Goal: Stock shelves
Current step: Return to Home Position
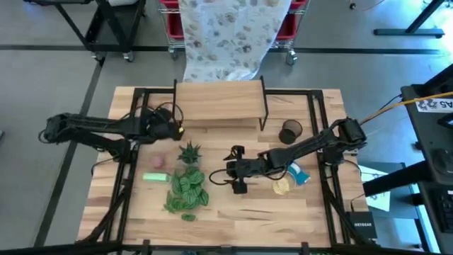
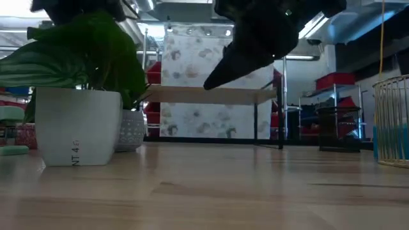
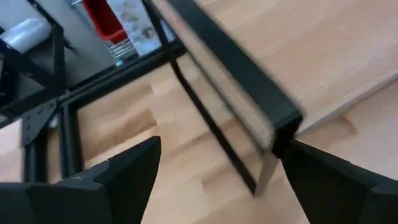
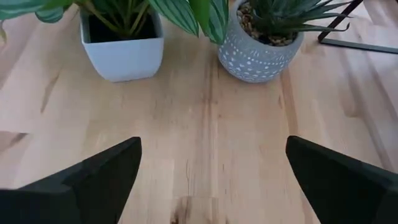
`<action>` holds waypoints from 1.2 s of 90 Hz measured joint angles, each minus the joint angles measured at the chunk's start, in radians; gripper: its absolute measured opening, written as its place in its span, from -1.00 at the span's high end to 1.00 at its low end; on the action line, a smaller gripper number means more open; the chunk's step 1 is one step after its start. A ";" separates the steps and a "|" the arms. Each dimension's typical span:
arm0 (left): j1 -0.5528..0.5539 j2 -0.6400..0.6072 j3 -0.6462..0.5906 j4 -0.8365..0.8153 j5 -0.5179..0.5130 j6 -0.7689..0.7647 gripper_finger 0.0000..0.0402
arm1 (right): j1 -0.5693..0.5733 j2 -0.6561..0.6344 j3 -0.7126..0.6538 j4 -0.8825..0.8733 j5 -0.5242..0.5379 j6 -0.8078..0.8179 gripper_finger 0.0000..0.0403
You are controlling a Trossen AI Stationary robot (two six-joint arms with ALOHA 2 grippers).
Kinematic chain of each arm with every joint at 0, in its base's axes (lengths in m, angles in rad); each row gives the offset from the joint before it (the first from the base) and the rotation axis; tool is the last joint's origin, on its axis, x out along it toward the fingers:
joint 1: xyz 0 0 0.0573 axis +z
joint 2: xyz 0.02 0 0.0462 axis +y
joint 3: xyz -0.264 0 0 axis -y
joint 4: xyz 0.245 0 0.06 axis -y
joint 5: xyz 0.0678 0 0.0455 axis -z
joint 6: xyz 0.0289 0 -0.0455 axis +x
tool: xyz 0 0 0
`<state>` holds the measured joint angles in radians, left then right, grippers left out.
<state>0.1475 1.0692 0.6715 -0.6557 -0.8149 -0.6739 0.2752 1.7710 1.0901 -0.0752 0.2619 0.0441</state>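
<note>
well, right end effector (image 1: 232,170) gapes — facing white-potted plant (image 4: 122,53).

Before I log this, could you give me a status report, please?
Left gripper open beside the shelves. Right gripper open, holding nothing, facing white-pot plant and grey-pot plant. Both, plus pen holder, on the table.

You have a white pot (image 2: 77,124) at left of the low view, a white-dotted grey pot (image 4: 258,53) beside it, pale-wood shelves (image 1: 219,101) with black legs.
</note>
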 joint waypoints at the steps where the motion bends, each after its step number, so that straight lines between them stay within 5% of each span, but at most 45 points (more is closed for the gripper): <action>1: 0.007 0.000 -0.003 0.015 0.003 0.012 -0.56 | 0.000 0.000 0.000 0.000 0.000 0.000 -0.91; 70: 0.272 0.075 -0.201 0.601 0.259 0.355 -0.56 | 0.000 0.000 0.001 -0.038 0.095 0.017 -0.91; 108: 0.174 0.026 -0.200 0.528 0.234 0.286 -0.56 | 0.050 -0.101 0.002 -0.165 0.235 0.031 -0.91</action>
<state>0.3214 1.0954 0.4712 -0.1274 -0.5812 -0.3877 0.3253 1.6697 1.0916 -0.2405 0.4972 0.0749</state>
